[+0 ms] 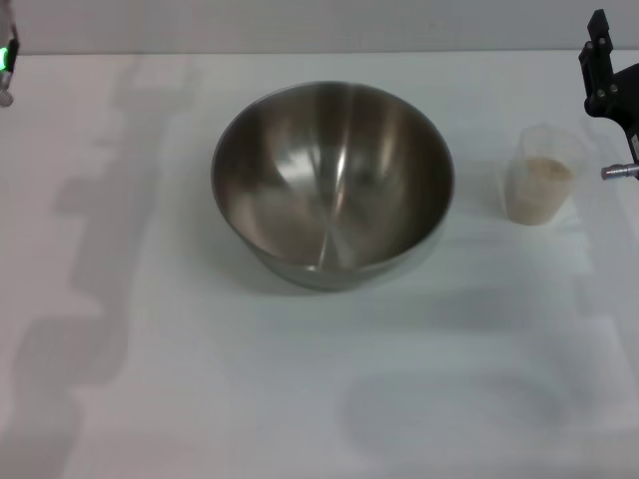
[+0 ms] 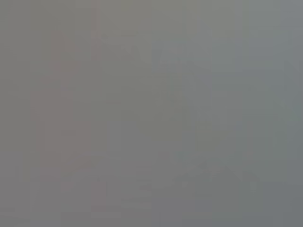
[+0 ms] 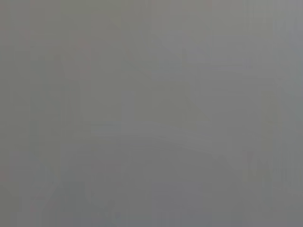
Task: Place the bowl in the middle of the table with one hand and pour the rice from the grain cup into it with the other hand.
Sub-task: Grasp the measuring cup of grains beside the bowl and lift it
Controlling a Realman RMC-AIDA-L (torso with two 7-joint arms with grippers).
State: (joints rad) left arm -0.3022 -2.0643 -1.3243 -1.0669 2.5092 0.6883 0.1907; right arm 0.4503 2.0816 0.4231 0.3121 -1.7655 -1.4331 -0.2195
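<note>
Two arms showed only at the upper corners of your head view. Your right gripper (image 1: 606, 70) hung at the far right edge, raised above the desk (image 1: 200, 399), its black body pointing upward; you could not tell whether it was spread or pressed together, and it held nothing. Just below it and toward the middle stood the grain cup (image 1: 542, 175), upright and apart from the gripper, with rice (image 1: 548, 170) filling its lower part. Farther from that gripper, near the middle of the desk, sat the bowl (image 1: 332, 185), upright, its shiny inside showing no grains. Your left gripper (image 1: 8, 60) was barely a sliver at the far left corner, well apart from the bowl, a green light on it; its state could not be told. Both wrist views gave you only flat grey.
</note>
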